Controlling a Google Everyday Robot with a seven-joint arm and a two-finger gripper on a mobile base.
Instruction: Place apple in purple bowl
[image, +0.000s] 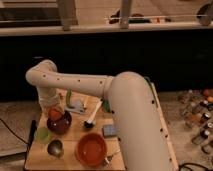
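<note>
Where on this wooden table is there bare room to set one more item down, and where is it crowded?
On the table, bare wood shows between the purple bowl, orange bowl and grey block. The left side is crowded: the gripper with the apple over the purple bowl, the green cup and a ladle.

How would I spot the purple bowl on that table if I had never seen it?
Start at the wooden table and go to its left side, where the white arm bends down and its gripper hangs. The purple bowl sits right beneath it, with the red-orange apple at its top. It is dark maroon, unlike the bigger bright orange bowl in front and the small light green cup beside it.
</note>
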